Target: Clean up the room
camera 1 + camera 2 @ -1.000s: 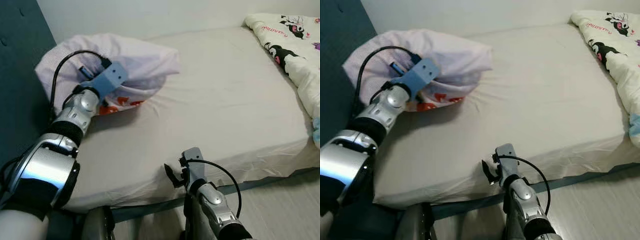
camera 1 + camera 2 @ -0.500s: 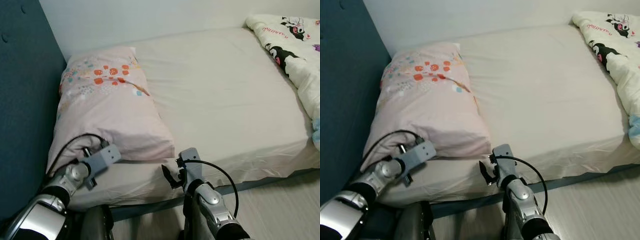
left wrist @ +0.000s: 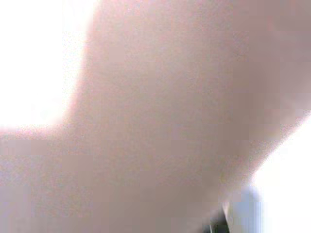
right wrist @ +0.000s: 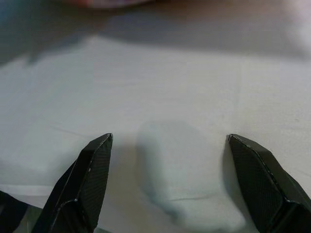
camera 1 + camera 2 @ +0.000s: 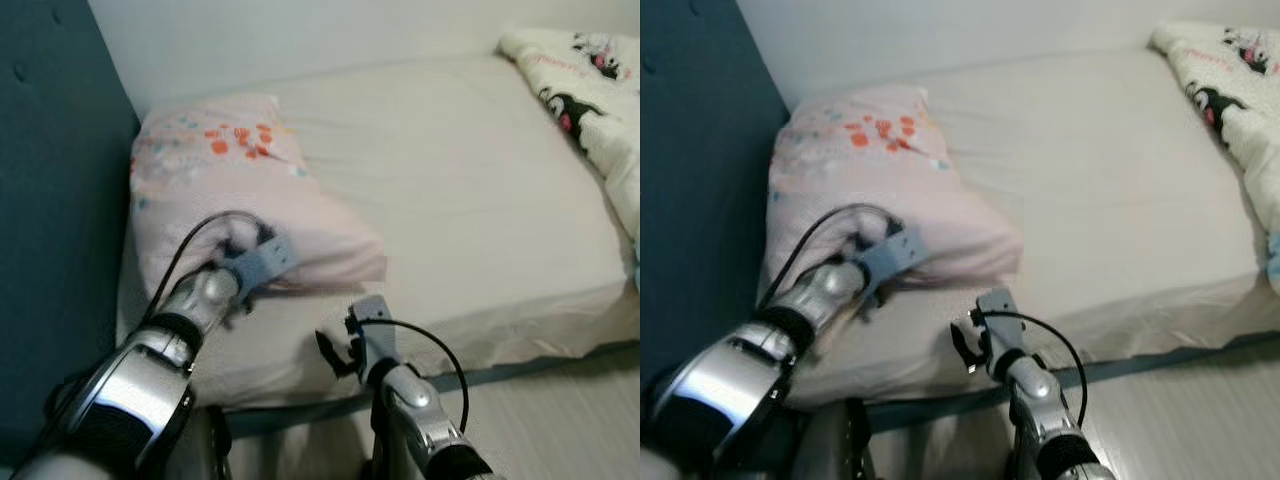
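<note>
Soft, even daylight fills the head views, which are slightly motion-blurred throughout. The left arm [image 5: 190, 310] casts a faint shadow on the pillow [image 5: 215, 190]. The left wrist view is a defocused pink blur with blown-out white patches; the right wrist view is sharper, with shade at its far edge.

Both eye views look forward and down from head height over the bed [image 5: 470, 190], which runs from near 6 o'clock away toward 12 and 2 o'clock. They share almost the same scene: the pink pillow [image 5: 870, 170] at 10 o'clock, the patterned quilt [image 5: 590, 90] at 2 o'clock, and both arms low in front. The left wrist view sits pressed so close against the pink fabric that it is a blur. The right wrist view looks along the right claw [image 4: 177, 182] at the sheet, very near, fingertips [image 4: 95, 170] spread wide apart.
</note>
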